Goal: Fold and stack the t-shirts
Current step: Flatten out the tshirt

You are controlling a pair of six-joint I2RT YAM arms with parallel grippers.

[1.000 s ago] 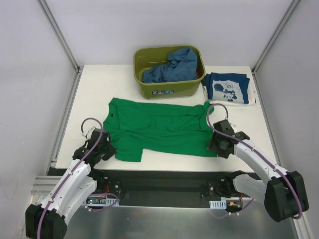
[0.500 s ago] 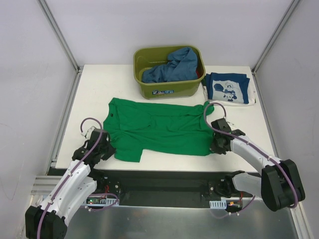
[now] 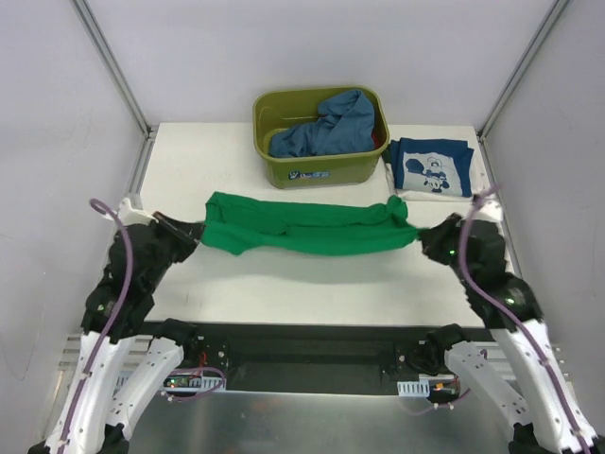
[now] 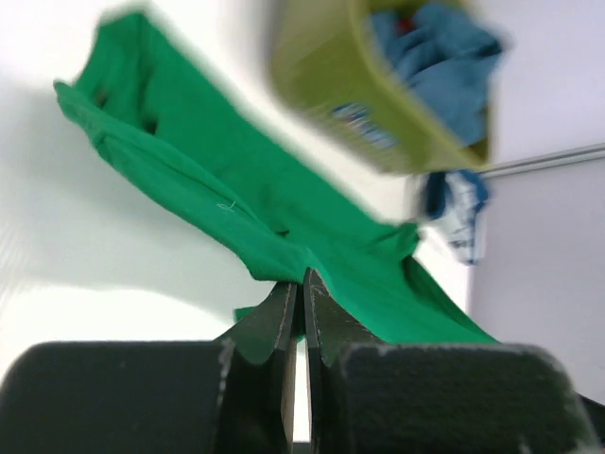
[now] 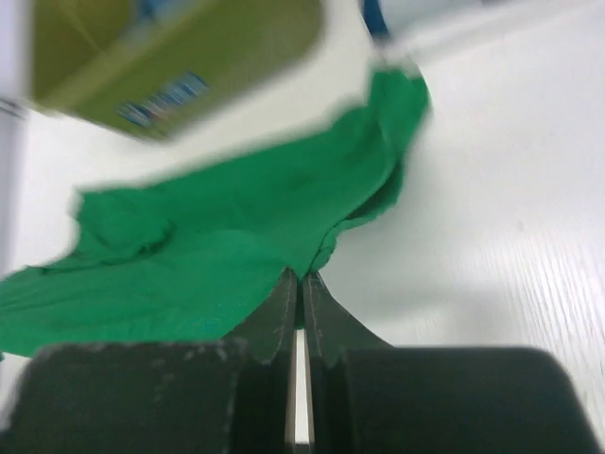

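Both pinching: left gripper (image 3: 193,232), right gripper (image 3: 422,236) clamped green shirt (image 3: 302,227); shirt, flat earlier, lifted taut; fold likely begun.

Light: bright, even, diffuse
Shadows: soft, faint beneath the green t-shirt (image 3: 312,232)
Top view: sharp
Wrist views: motion blur, tub (image 4: 354,90) smeared, surface (image 4: 57,236) washed out

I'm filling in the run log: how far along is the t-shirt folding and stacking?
Done: the navy cartoon-print cloth t-shirt lies folded right of the olive-green plastic tub. In hand: the plain bright green t-shirt, bunched into a band, is pinched at either end by the left gripper and right gripper. Left: finishing that fold, stacking it, and the mid-blue t-shirt crumpled in the tub.
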